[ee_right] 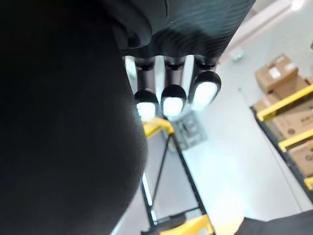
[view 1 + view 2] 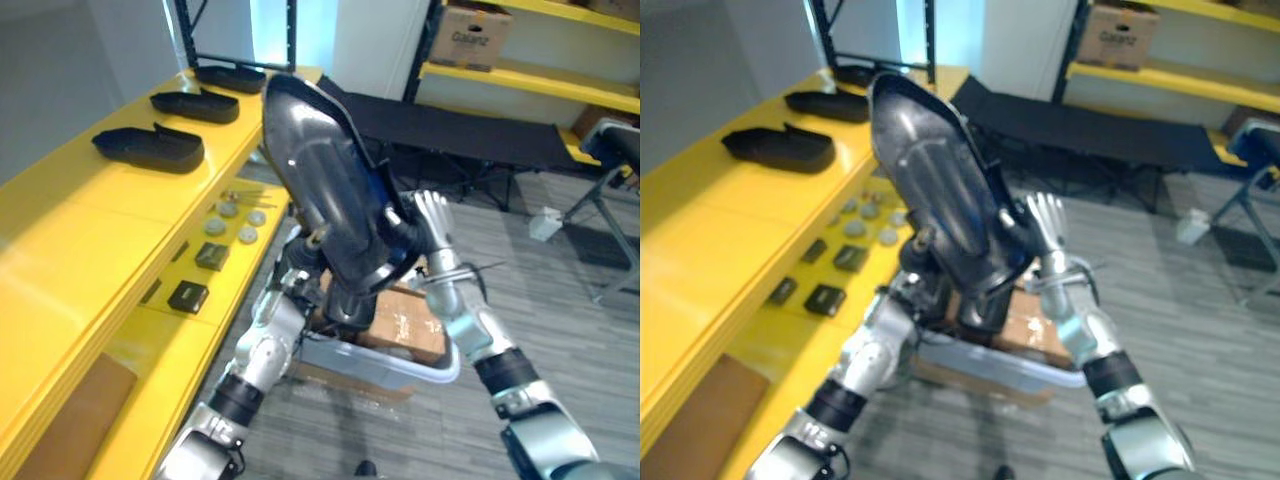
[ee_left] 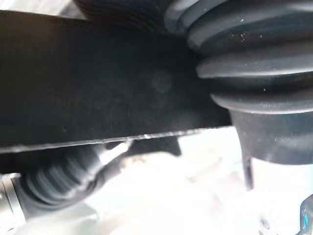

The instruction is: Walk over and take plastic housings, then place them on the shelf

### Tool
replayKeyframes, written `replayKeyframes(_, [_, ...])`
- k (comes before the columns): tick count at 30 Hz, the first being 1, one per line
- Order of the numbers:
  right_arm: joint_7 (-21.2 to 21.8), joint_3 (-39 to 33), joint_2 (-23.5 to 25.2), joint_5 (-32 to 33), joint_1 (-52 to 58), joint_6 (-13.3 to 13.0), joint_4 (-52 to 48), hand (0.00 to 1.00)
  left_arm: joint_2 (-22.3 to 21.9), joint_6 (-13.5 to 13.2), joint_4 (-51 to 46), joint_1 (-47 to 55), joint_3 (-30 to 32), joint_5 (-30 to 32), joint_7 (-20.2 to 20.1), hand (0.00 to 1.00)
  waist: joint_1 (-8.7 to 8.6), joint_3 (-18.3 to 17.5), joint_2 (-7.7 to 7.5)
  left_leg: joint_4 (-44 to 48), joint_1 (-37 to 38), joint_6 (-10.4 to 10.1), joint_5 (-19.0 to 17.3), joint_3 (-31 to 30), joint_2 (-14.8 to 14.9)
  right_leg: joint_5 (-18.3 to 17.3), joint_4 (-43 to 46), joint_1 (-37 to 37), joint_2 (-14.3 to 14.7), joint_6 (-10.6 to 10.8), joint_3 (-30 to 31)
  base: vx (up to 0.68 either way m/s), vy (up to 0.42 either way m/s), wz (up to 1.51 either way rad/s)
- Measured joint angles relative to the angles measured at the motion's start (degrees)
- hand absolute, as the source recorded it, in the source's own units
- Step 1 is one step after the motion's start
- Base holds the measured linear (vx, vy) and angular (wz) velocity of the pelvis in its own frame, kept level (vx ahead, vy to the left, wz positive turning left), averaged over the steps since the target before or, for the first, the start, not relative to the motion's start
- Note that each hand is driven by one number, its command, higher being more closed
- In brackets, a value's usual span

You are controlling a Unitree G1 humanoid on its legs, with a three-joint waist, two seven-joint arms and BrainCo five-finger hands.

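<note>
Carrying seems the step in hand: the black plastic housing [image 2: 325, 190] is held up just beside the yellow shelf [image 2: 90, 230], the right hand [image 2: 435, 240] pressing straight fingers to its side; how the left hand [image 2: 300, 268] beneath grips it I cannot tell. Next it wants swinging over the shelf's bare top, short of the other housings [image 2: 150, 147] there, and lowering flat.

The two head cameras are looking down from above, slightly apart, and both are sharing the long yellow shelf [image 2: 90, 230] and the large glossy black plastic housing [image 2: 330, 190]. The left wrist camera is sitting almost against that housing. The right wrist camera is looking very closely along the right hand [image 1: 172, 100], outward into the room.
</note>
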Motion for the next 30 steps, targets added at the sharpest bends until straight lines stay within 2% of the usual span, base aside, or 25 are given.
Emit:
replayKeyframes(7, [-0.1, 0.0, 0.0, 0.0, 0.0, 0.0, 0.0, 1.0, -0.4, 0.4, -0.7, 0.0, 0.0, 0.8, 0.6, 0.0, 0.0, -0.1, -0.13, 0.0, 0.0, 0.1, 0.1, 0.0, -0.1, 0.1, 0.0, 0.0, -0.1, 0.0, 0.0, -0.02, 0.017, 0.0])
replayKeyframes(14, [-0.3, -0.6, 0.0, 0.0, 0.2, -0.4, 0.0, 1.0, -0.4, 2.8, -3.0, 0.0, 0.1, 13.6, 6.8, 0.0, 0.07, -0.2, -0.22, 0.0, 0.0, 0.1, 0.1, -0.1, -0.2, 0.1, 0.0, 0.0, -0.2, 0.1, 0.0, 0.0, 0.005, 0.0])
replayKeyframes(15, [-0.3, -0.7, 0.0, 0.1, 0.3, -0.4, 0.0, 1.0, -0.4, 3.1, -3.0, 0.1, 0.2, 16.4, 7.8, 1.0, 0.1, -0.2, -0.27, 0.0, 0.0, 0.1, 0.1, -0.1, -0.2, 0.1, 0.0, 0.0, -0.2, 0.1, 0.0, 0.0, 0.0, 0.0])
replayKeyframes(19, [-0.4, -0.8, 0.0, 0.0, 0.6, -0.5, 0.0, 1.0, -0.3, 3.6, -3.2, 0.6, 1.0, 21.7, 9.8, 1.0, 0.1, -0.3, -0.37, 0.1, 0.1, 0.2, 0.1, -0.1, -0.2, 0.2, 0.0, 0.0, -0.2, 0.0, 0.1, 0.0, 0.0, 0.0])
replayKeyframes(23, [-1.4, -0.9, 0.0, 0.0, 0.6, -2.5, -0.4, 1.0, -0.3, 5.0, -3.2, 2.2, 3.3, 27.7, 12.2, 1.0, 0.1, -0.3, -0.38, 0.1, 0.2, 0.2, 0.1, -0.1, -0.2, 0.3, 0.0, 0.1, -0.2, 0.0, 0.1, 0.0, 0.0, 0.0])
replayKeyframes(30, [-1.5, -0.9, 0.0, -2.8, 0.7, -6.0, -5.3, 1.0, -0.3, 5.2, -4.2, 5.0, 5.8, 30.5, 14.2, 1.0, 0.17, -0.4, -0.29, 0.0, 0.4, 0.3, 0.2, 0.1, -0.2, 0.3, 0.0, 0.1, -0.2, 0.0, 0.1, 0.0, 0.0, 0.0])
